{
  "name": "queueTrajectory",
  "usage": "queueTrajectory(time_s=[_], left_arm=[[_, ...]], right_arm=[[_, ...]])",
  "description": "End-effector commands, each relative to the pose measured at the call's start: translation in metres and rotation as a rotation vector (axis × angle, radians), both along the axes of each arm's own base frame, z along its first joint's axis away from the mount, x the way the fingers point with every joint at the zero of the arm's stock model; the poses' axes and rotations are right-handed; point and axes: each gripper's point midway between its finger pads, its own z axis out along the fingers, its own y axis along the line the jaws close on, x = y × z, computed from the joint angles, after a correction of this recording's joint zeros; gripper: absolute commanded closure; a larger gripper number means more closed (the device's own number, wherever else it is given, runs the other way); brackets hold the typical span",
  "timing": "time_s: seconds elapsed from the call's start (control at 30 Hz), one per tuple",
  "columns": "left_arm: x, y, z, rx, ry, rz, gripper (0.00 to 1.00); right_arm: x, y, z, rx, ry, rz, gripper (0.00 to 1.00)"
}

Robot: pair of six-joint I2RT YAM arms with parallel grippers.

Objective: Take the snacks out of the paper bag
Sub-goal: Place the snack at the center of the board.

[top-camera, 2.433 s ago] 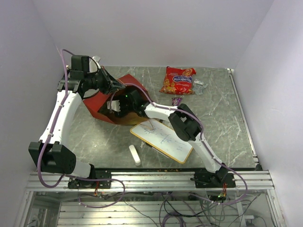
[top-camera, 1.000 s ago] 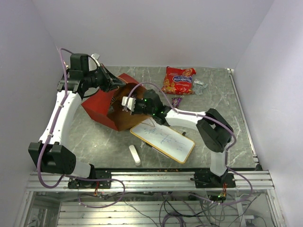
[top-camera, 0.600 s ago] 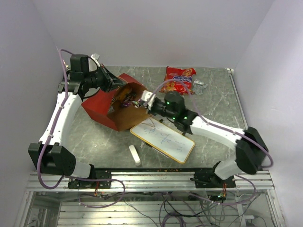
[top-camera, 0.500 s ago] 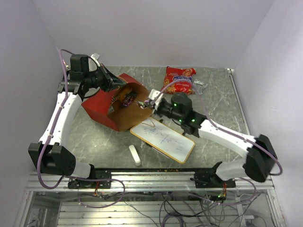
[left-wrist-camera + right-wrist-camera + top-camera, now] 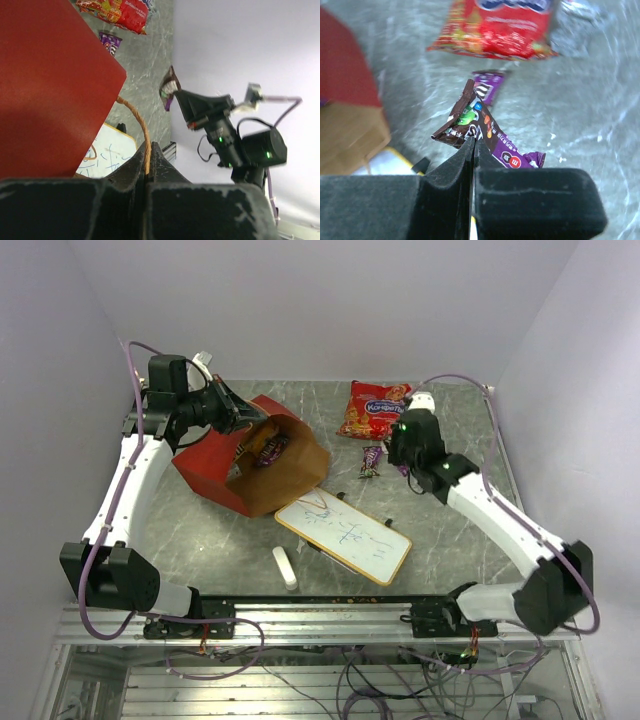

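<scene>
The red paper bag (image 5: 215, 468) lies tilted with its brown mouth toward the right, and a purple and yellow pack (image 5: 268, 447) shows inside. My left gripper (image 5: 238, 418) is shut on its twine handle (image 5: 136, 114); the fingertips (image 5: 149, 145) pinch the loop. My right gripper (image 5: 380, 464) hangs above the table right of the bag, shut on a purple candy pack (image 5: 485, 127). Under it lies another purple pack (image 5: 489, 86). The red-orange snack bag (image 5: 376, 410) and a silvery wrapper (image 5: 424, 422) rest at the back.
A white whiteboard (image 5: 345, 537) lies in front of the bag's mouth, with a small white eraser stick (image 5: 285, 567) to its left near the front edge. The table's raised rim (image 5: 510, 480) runs along the right side.
My right arm has drawn out of the bag's mouth and swung right with the purple candy pack in its jaws. The left arm and the bag have stayed put.
</scene>
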Motion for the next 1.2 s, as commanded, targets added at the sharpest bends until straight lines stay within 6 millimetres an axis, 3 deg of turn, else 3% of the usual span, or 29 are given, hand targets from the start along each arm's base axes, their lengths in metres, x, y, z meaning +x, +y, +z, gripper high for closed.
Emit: queueTrajectory(time_s=[0.0, 0.07, 0.2, 0.37, 0.7, 0.93, 1.07, 1.17], left_arm=[[-0.008, -0.003, 0.013, -0.022, -0.044, -0.044, 0.93], [-0.008, -0.003, 0.013, -0.018, -0.042, -0.046, 0.93], [-0.006, -0.004, 0.015, -0.014, -0.045, -0.045, 0.93], [-0.003, -0.003, 0.017, 0.0, -0.049, -0.05, 0.93], [-0.001, -0.004, 0.005, 0.032, -0.022, -0.065, 0.93], [0.001, -0.004, 0.004, 0.045, -0.016, -0.071, 0.93], [-0.001, -0.006, 0.001, 0.025, -0.012, -0.079, 0.93], [-0.002, -0.006, -0.001, 0.02, -0.007, -0.074, 0.93]], right_arm=[[0.021, -0.042, -0.031, 0.127, 0.169, -0.359, 1.0], [0.037, -0.047, -0.042, 0.207, 0.211, -0.454, 1.0], [0.055, -0.06, -0.081, 0.347, 0.364, -0.669, 1.0], [0.07, -0.066, -0.105, 0.44, 0.438, -0.791, 1.0], [0.073, -0.065, -0.153, 0.501, 0.55, -0.911, 1.0], [0.088, -0.057, -0.16, 0.518, 0.527, -0.835, 1.0], [0.096, -0.046, -0.146, 0.594, 0.473, -0.745, 0.97], [0.096, -0.048, -0.126, 0.622, 0.406, -0.723, 0.86]])
